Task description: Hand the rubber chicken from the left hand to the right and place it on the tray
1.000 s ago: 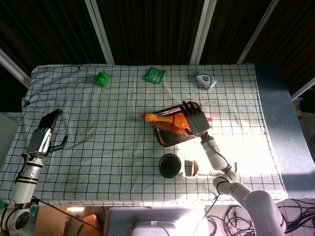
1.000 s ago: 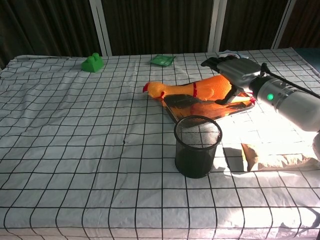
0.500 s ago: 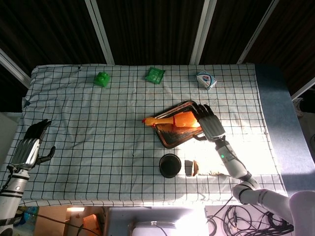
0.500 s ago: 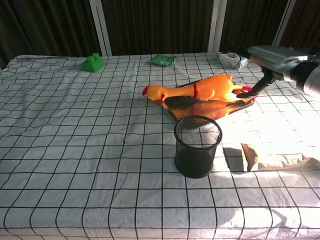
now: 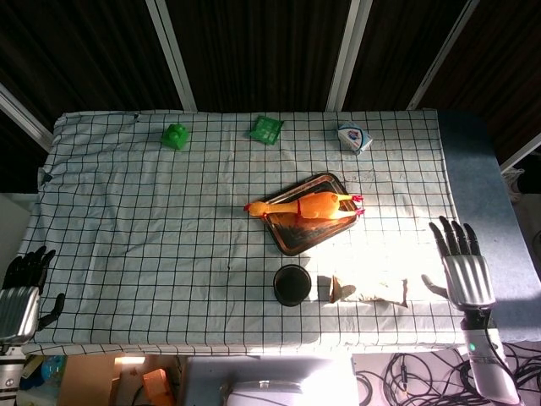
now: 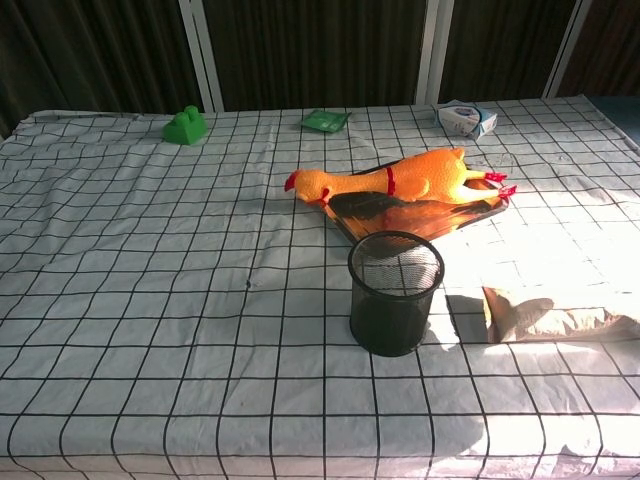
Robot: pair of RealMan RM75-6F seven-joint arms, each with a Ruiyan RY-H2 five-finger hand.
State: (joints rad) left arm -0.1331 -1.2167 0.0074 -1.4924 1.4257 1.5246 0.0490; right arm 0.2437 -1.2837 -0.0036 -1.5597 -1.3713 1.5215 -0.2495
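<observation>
Rubber chicken point(image 5: 303, 205) lies on tray point(image 5: 288, 238), long axis roughly 3-to-9 o'clock in head view, head at 9 overhanging the rim, feet at 3; left hand point(image 5: 19, 293) and right hand point(image 5: 461, 265) both empty, fingers spread.

Orange rubber chicken point(image 5: 306, 205) lying across the metal tray point(image 5: 295, 238) on the checked-cloth desk point(image 5: 169, 228). Both hands empty, fingers spread: left hand point(image 5: 19, 296), right hand point(image 5: 461, 266), at opposite desk edges.
</observation>
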